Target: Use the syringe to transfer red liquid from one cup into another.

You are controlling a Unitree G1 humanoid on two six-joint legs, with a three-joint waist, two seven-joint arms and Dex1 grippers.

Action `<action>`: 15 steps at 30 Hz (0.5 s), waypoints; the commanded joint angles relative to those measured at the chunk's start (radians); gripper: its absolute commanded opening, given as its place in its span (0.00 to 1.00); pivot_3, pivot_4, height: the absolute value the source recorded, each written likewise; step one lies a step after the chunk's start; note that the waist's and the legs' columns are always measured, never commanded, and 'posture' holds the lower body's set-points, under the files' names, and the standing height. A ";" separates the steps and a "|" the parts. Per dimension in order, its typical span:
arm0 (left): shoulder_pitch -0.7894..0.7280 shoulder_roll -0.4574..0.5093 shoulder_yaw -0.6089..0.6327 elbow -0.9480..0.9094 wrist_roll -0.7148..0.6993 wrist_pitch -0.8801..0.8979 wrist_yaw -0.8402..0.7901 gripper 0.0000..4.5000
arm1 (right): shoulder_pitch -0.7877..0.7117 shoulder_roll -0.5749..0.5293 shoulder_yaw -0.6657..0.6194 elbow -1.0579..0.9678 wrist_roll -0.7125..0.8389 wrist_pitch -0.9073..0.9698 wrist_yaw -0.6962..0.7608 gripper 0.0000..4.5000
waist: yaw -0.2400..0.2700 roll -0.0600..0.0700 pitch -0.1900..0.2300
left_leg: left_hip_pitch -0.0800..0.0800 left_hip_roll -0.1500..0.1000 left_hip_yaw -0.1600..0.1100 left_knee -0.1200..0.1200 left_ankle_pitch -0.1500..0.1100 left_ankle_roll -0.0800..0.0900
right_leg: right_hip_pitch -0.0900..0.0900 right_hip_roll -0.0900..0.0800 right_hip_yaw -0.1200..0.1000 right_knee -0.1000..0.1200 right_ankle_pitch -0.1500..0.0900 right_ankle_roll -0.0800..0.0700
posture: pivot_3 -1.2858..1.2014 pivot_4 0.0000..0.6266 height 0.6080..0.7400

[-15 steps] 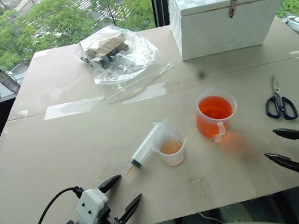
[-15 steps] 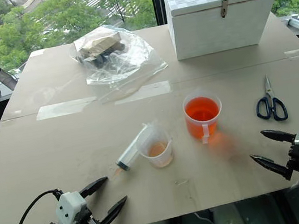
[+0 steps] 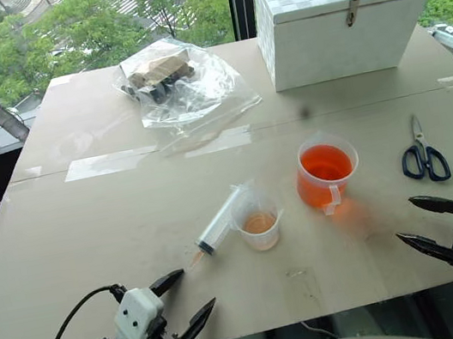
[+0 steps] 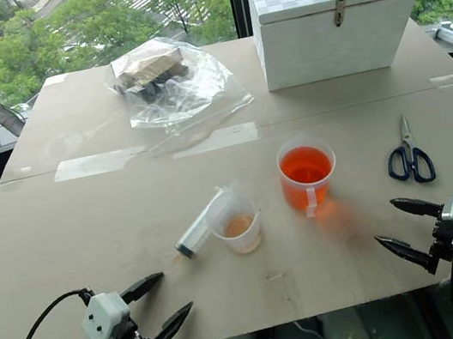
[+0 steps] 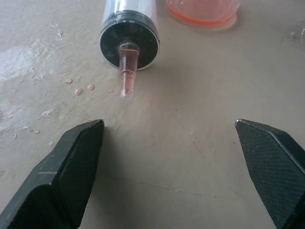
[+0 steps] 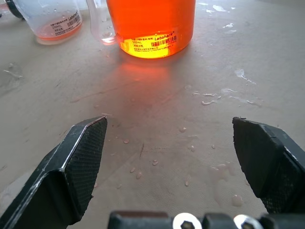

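Both grippers [image 3: 184, 298] [image 3: 420, 223] wide apart, empty | syringe [image 3: 220, 220] lying by small cup [image 3: 259, 224] w/ little liquid | beaker [image 3: 326, 172] full, most transfer left

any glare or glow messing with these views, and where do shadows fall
Right wrist view: the beaker glows bright orange and throws an orange patch onto the table. Left wrist view: soft shadow under the syringe tip, droplets beside it. Left eye view: a pale glare strip on the table.
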 commanded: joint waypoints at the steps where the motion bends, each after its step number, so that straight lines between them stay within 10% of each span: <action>1: -0.001 0.008 0.020 -0.035 -0.012 0.004 0.002 1.00 | 0.009 0.003 -0.013 -0.029 0.020 -0.012 0.001 0.99 | 0.000 0.000 0.000 | 0.000 0.000 0.000 0.000 0.000 0.000 | 0.000 0.000 0.000 0.000 0.000 0.000 | 0.52 0.24 1.00; 15: -0.027 0.054 0.015 -0.061 0.005 0.084 0.001 1.00 | 0.055 -0.033 -0.059 -0.112 0.087 0.032 0.030 0.99 | 0.000 -0.001 0.001 | 0.000 0.000 0.000 0.000 0.000 0.000 | 0.000 0.000 0.000 0.000 0.000 0.000 | 0.52 0.24 1.00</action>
